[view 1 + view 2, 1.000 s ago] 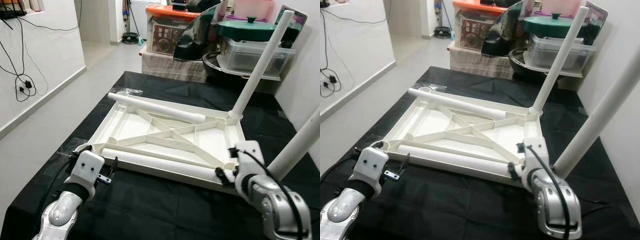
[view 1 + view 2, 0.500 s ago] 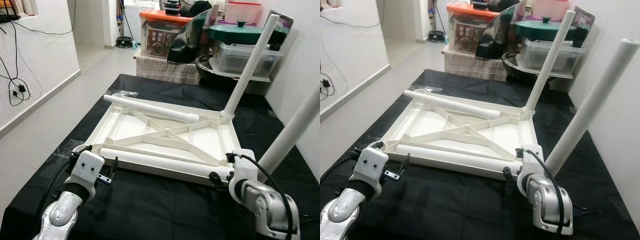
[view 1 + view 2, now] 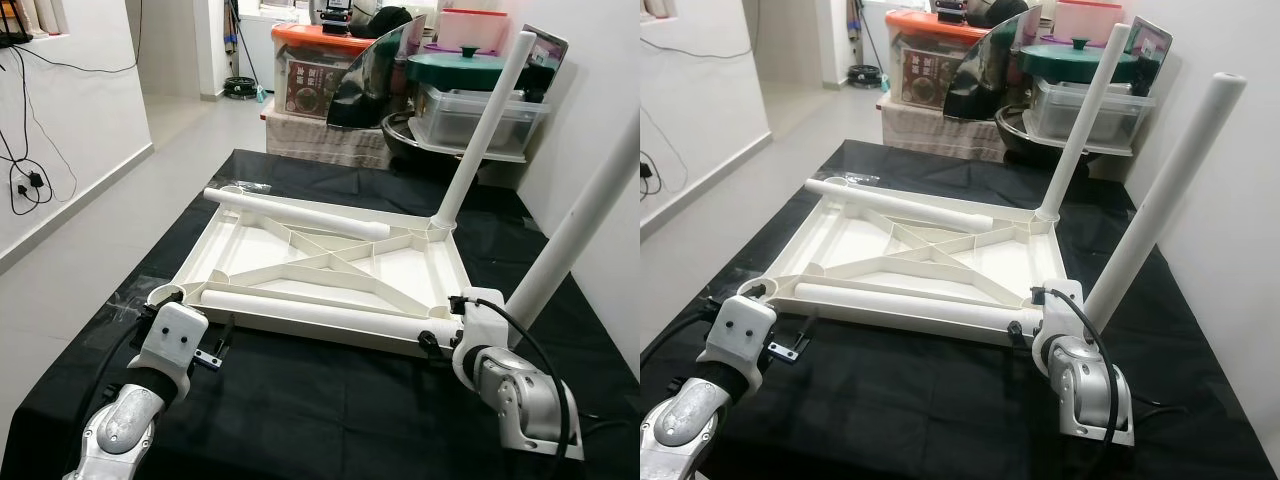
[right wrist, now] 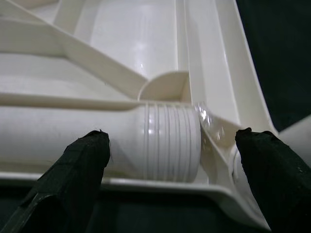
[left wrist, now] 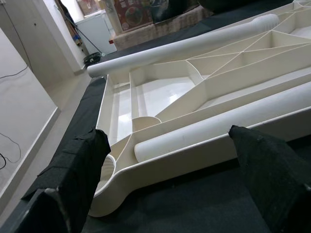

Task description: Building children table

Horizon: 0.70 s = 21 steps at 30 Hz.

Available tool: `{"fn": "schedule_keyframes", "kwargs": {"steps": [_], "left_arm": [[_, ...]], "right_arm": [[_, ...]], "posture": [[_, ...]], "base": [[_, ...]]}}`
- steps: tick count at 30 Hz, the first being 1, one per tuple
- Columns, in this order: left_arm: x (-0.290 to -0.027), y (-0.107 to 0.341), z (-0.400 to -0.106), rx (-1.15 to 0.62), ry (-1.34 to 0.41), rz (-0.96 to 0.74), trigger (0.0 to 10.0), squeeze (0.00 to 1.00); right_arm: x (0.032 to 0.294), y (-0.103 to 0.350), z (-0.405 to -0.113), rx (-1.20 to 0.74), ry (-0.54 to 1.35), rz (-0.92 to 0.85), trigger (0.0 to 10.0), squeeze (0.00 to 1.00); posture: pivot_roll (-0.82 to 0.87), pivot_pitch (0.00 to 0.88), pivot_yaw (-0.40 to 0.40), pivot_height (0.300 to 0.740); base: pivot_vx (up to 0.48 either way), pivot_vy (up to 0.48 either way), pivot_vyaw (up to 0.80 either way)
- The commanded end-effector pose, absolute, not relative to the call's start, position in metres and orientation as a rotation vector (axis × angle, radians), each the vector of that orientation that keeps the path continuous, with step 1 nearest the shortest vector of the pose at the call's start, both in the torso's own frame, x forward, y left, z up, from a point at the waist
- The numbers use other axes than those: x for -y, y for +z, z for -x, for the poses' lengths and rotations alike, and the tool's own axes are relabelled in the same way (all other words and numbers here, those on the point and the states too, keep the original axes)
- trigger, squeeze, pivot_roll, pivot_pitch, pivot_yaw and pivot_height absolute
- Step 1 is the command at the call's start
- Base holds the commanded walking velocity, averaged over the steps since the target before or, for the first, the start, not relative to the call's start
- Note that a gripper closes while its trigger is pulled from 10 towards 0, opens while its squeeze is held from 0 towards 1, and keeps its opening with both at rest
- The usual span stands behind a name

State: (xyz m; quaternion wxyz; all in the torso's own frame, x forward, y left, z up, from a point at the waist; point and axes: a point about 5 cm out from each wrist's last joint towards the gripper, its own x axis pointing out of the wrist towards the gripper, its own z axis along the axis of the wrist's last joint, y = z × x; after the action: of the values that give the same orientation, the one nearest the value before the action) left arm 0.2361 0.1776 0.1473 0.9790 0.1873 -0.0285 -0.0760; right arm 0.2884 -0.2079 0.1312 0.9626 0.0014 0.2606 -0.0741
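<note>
While the head views are showing the upturned white tabletop (image 3: 330, 280) lying on the black cloth (image 3: 320, 420) with two legs standing, the right gripper (image 3: 432, 341) is hovering closer at the near right corner than a second ago, suggesting approach. Along the wrists, the left gripper (image 5: 165, 165) is gaping wide before the loose near leg (image 5: 223, 126), and the right one is spreading wide around that leg's threaded end (image 4: 170, 141), while storage bins (image 3: 480, 105) are crowding behind.

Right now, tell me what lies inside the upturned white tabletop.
Inside the upturned tabletop, two loose white legs lie flat: one along the far edge, one along the near edge, its threaded end between the right hand's open fingers. Crossed ribs divide the bays; beneath the legs is hidden.
</note>
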Motion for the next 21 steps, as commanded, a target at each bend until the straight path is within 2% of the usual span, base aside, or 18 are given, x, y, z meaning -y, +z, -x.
{"fn": "schedule_keyframes", "kwargs": {"steps": [1, 8, 14, 21], "left_arm": [[-0.177, 0.147, -0.235, 0.056, -0.159, -0.380, 10.0, 0.00], [-0.178, 0.148, -0.236, 0.059, -0.162, -0.384, 10.0, 0.00], [-0.179, 0.148, -0.236, 0.058, -0.157, -0.387, 10.0, 0.00], [-0.179, 0.149, -0.236, 0.062, -0.159, -0.388, 10.0, 0.00]], "right_arm": [[0.205, 0.139, -0.291, -0.468, -0.129, -0.010, 10.0, 0.00], [0.198, 0.131, -0.292, -0.492, -0.095, -0.105, 10.0, 0.00], [0.216, 0.119, -0.295, -0.540, -0.245, -0.122, 10.0, 0.00], [0.216, 0.125, -0.296, -0.504, -0.304, -0.117, 10.0, 0.00]], "posture": [[-0.04, 0.000, -0.099, 0.740], [-0.03, 0.000, -0.096, 0.740], [-0.02, 0.000, -0.098, 0.740], [-0.01, 0.000, -0.098, 0.740]], "base": [[0.000, 0.000, 0.00], [0.000, 0.000, 0.00], [0.000, 0.000, 0.00], [0.000, 0.000, 0.00]]}}
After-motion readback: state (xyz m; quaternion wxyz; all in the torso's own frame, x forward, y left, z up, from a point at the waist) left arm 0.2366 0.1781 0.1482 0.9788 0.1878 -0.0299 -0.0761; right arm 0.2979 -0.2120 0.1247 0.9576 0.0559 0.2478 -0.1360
